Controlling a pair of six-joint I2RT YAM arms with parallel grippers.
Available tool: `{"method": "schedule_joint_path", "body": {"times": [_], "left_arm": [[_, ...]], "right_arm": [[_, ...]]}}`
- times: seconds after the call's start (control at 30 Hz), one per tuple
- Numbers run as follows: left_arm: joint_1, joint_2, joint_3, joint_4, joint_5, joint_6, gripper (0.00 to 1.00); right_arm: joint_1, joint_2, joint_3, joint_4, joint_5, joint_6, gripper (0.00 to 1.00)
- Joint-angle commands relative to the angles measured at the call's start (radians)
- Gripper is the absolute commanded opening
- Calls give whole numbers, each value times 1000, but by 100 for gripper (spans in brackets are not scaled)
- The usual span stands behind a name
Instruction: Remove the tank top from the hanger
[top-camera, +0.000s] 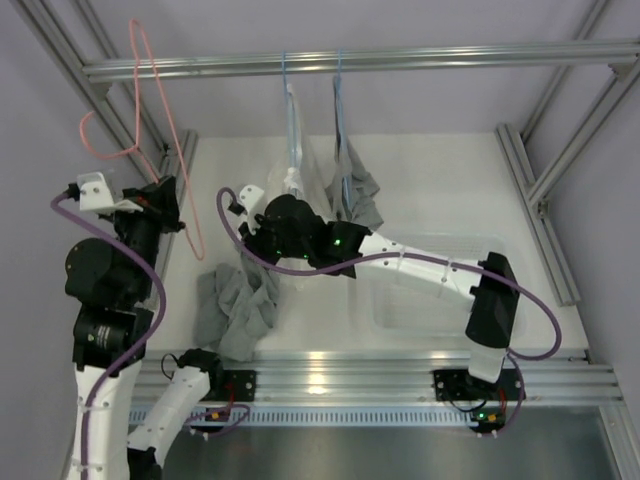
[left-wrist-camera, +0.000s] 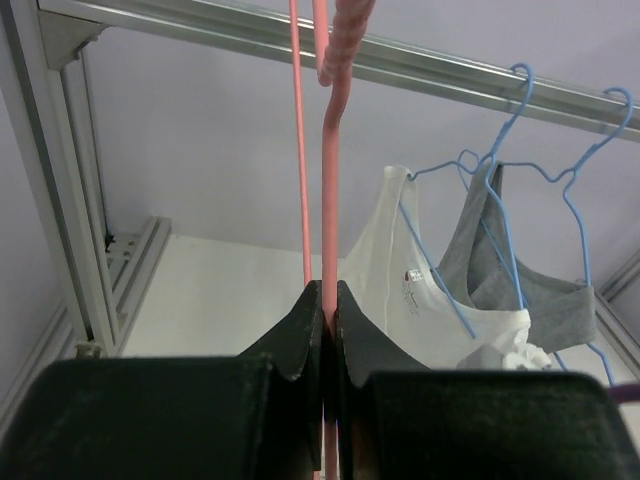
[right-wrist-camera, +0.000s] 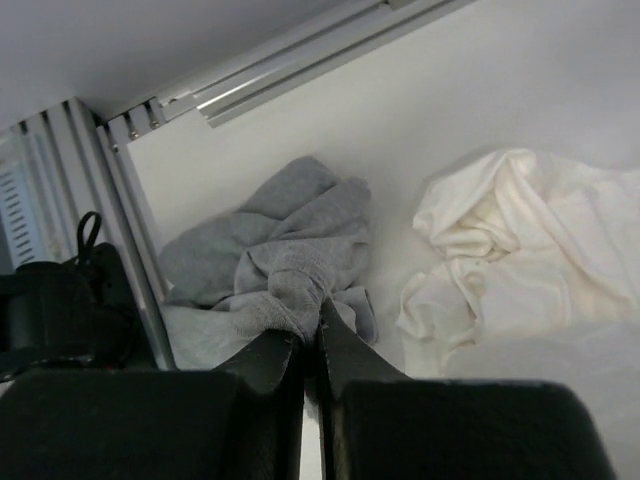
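Note:
A bare pink hanger (top-camera: 172, 130) hangs in the air at the far left, and my left gripper (top-camera: 162, 200) is shut on its wire. In the left wrist view the pink wire (left-wrist-camera: 332, 200) runs straight up from between the closed jaws of that gripper (left-wrist-camera: 328, 295). A crumpled grey tank top (top-camera: 235, 305) lies on the table near the front left, apart from the pink hanger. My right gripper (top-camera: 262, 262) is well above it. The right wrist view shows this gripper (right-wrist-camera: 312, 325) shut on a bunched fold of the grey tank top (right-wrist-camera: 290, 250).
Two blue hangers hang from the rail (top-camera: 450, 55): one carries a white top (top-camera: 295, 160), the other a grey top (top-camera: 358, 195). The white fabric (right-wrist-camera: 520, 230) pools on the table beside the right gripper. A clear plastic bin (top-camera: 440, 290) sits front right.

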Motion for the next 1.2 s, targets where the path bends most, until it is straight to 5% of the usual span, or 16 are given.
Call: {"method": "schedule_joint_path", "body": {"times": [0.0,0.43,0.53,0.57,0.63,0.7,1.0,1.17], "left_arm": [[-4,60,134,-8,-33,17,0],[-4,150,243,-481,-98,-8,0],[-4,210,289,-565,-66,-9,0],[-3,228,328,-588,-38,-6,0],[-3,268,365,-655,-21,0,0],[-3,291,414,-691,-12,11,0],[-3,345,603,-863,112,5,0],[-3,379,622,-881,30,41,0]], "right_arm": [[28,35,-22,99,143,-17,0],[112,99,-419,461,82,138,1],[123,98,-461,472,117,155,24],[123,78,-473,473,128,163,45],[126,41,-524,486,134,169,64],[138,-28,-571,493,88,155,99],[192,-333,-786,470,27,179,99],[200,-431,-805,420,84,157,99]]}}
